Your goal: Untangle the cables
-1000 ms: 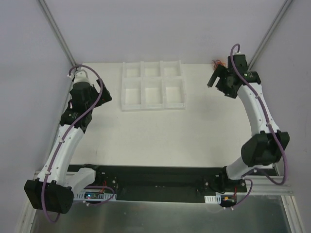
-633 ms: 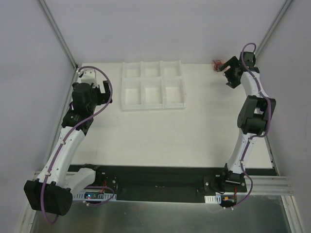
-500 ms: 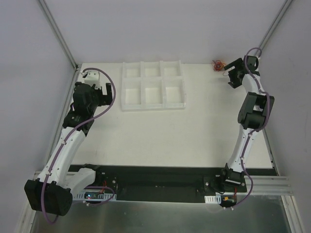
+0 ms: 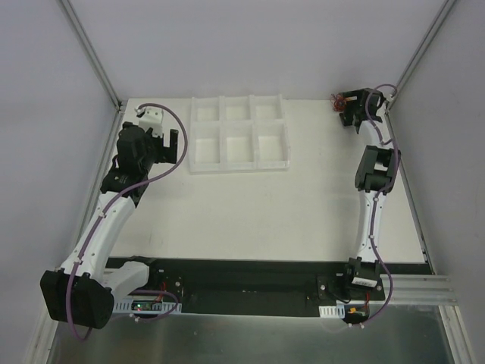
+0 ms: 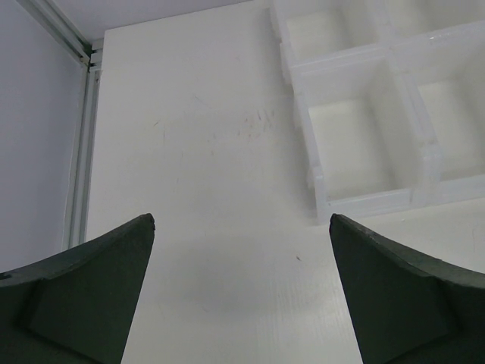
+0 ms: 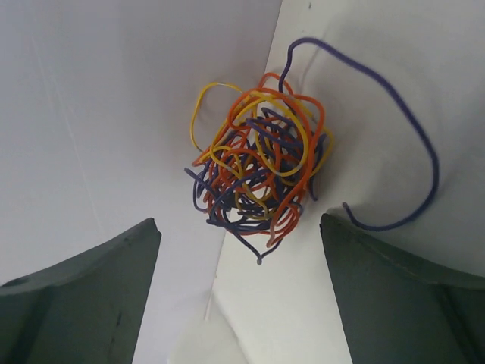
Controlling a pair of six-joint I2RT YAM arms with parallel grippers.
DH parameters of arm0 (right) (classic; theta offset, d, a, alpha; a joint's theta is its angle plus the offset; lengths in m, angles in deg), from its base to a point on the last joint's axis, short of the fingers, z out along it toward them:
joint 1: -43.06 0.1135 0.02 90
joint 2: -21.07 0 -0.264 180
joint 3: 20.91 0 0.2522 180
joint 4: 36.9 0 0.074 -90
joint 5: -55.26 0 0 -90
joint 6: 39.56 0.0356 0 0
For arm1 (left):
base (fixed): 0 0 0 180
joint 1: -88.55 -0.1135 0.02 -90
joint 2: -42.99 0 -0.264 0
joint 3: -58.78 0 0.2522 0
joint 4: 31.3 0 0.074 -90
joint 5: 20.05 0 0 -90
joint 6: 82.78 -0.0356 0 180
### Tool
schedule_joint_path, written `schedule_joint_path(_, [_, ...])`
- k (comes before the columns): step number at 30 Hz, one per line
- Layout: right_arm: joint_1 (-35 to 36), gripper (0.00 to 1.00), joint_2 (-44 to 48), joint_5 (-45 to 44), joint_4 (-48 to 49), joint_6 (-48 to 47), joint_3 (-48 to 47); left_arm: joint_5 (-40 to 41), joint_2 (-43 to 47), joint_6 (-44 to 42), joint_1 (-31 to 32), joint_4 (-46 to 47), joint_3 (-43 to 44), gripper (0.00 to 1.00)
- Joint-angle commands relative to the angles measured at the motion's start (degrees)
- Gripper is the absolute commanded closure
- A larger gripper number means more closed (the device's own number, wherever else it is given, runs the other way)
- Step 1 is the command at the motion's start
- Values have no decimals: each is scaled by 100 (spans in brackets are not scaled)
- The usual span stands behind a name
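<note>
Ok, right fingers (image 6: pixel 83 296) are spread wide, nothing held. The cables (image 6: pixel 258 178) sit just ahead of the tips, centred in the gap and clear of both fingers. It's one small tight ball of orange, purple and yellow wire. One loose purple strand swings out of the ball in a big arc toward the right-hand finger, and its free end curls back down near the ball. A yellow loop sticks out on the side of the left-hand finger.

The ball lies right on the seam where the grey wall (image 6: pixel 91 106) meets the white tabletop (image 6: pixel 394 83): wall ahead of the left-hand finger, tabletop ahead of the right-hand one. Can't tell if the wires actually touch the wall.

In the top view the right arm (image 4: pixel 373 189) is stretched long toward the far corner, and the cables show only as a small reddish speck just beyond its fingers.

Left fingers (image 5: pixel 83 288) are also wide and holding nothing – bare tabletop between them. The white tray (image 5: pixel 299 72) with its square compartments sits ahead of them, off toward the right-hand finger and not touching it. A metal rail (image 5: pixel 89 144) runs along the tabletop edge outside the left-hand finger.

The cables are well apart from the left fingers – the tray lies between the two.
</note>
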Motion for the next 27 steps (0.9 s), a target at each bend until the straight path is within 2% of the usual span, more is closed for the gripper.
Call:
schedule_joint_path(1, [117, 14, -318, -272, 185, 788, -389, -51, -116, -4, 34, 75, 446, 1])
schedule_joint_path(2, [126, 17, -371, -307, 203, 859, -389, -33, -142, 40, 34, 58, 508, 1])
schedule_joint_path(5, [100, 45, -407, -299, 125, 877, -442, 212, -142, 294, 34, -57, 666, 1])
schedule_joint_path(8, [21, 77, -223, -10, -174, 737, -320, 327, -81, 558, 34, -171, 737, 1])
schedule_joint_path(10, [-75, 99, 136, 245, -254, 457, 136, 170, -11, 786, 34, -224, 737, 1])
schedule_joint_path(13, [-207, 99, 1181, 710, -438, -105, 1303, -190, 121, 1217, 78, -390, 667, 1])
schedule_joint_path(18, [-208, 99, 3325, 1169, -1123, -1520, 3860, -754, 446, 2279, 122, -943, 369, 1])
schedule_joint_path(21, [-77, 99, 4503, 1038, -2201, -2547, 5180, -1182, 648, 3185, 122, -1260, 9, 1])
schedule_joint_path(24, [335, 99, 5549, 722, -3143, -3463, 6260, -1842, 798, 3590, 122, -1462, -273, 1])
schedule_joint_path(27, [1072, 99, 6577, 642, -3277, -3772, 7605, -1993, 859, 3898, 122, -1682, -361, 1])
